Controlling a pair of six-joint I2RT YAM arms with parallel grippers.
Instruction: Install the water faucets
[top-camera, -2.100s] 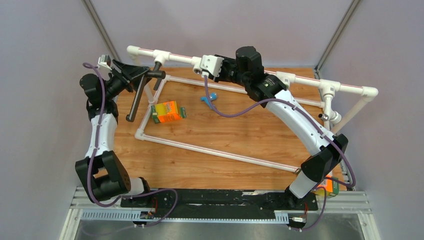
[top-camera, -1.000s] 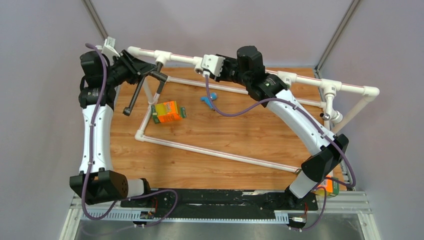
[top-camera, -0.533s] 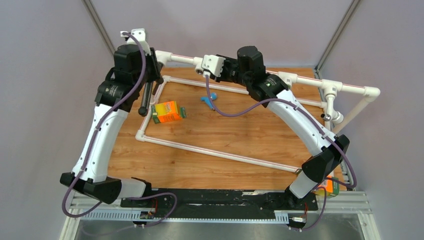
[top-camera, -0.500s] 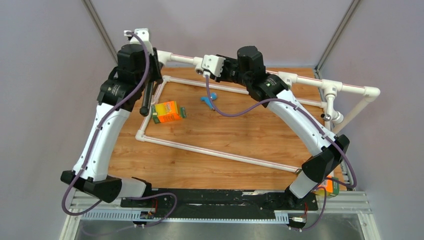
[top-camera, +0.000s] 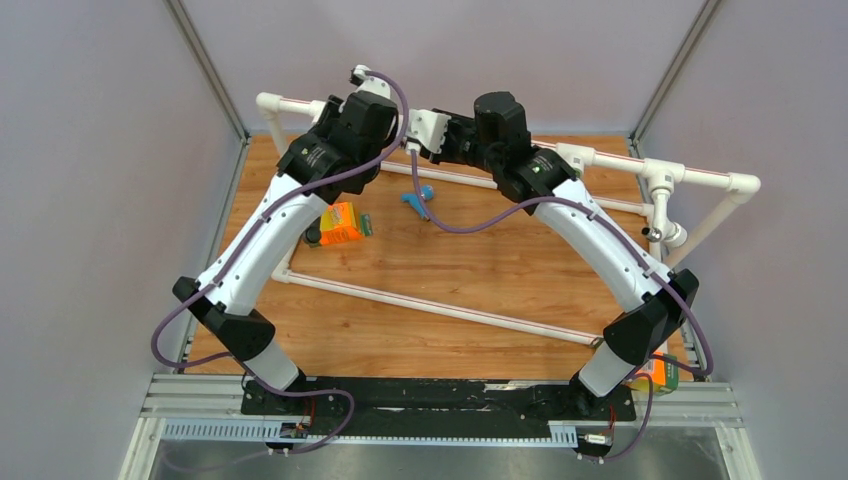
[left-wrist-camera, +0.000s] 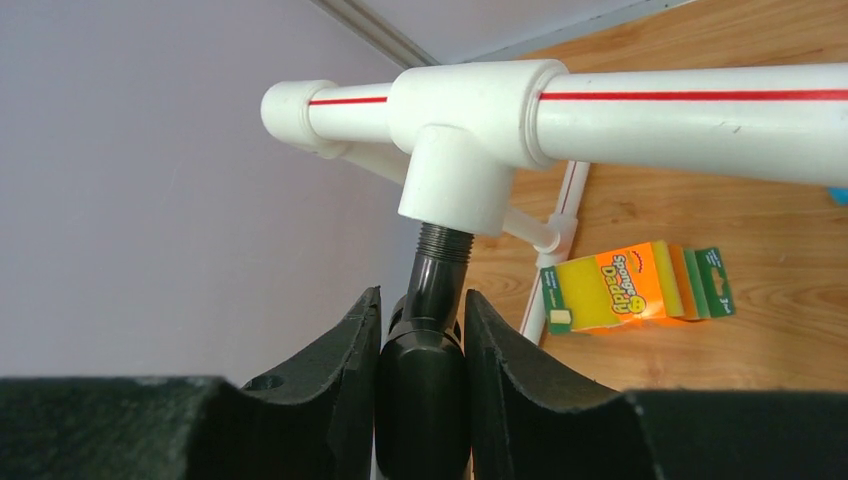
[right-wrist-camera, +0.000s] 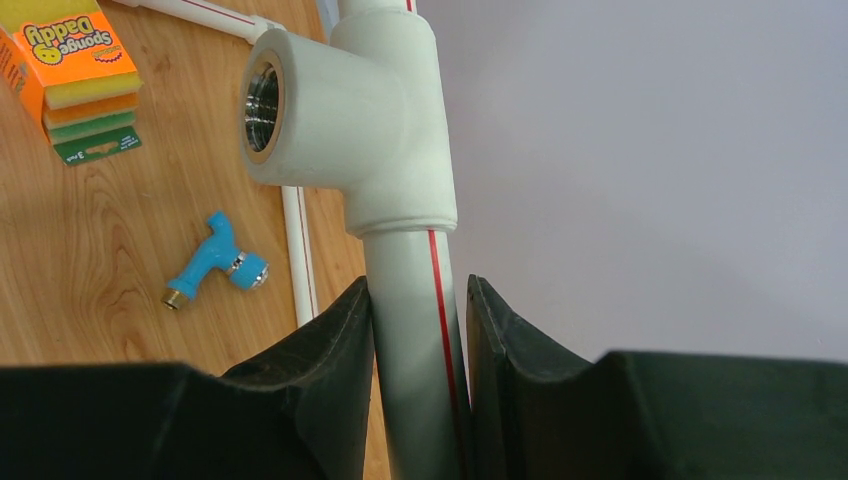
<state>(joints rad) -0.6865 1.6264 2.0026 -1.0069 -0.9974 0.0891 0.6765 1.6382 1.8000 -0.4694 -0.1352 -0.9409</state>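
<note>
The left gripper (left-wrist-camera: 421, 335) is clamped on the dark faucet (left-wrist-camera: 437, 270). The faucet's threaded end meets the downward opening of a tee socket (left-wrist-camera: 460, 170). The right gripper (right-wrist-camera: 418, 320) is closed around the white pipe (right-wrist-camera: 405, 270), right beside a second tee socket (right-wrist-camera: 330, 110), and the blue faucet (right-wrist-camera: 213, 262) lies apart on the counter (right-wrist-camera: 100, 250).
</note>
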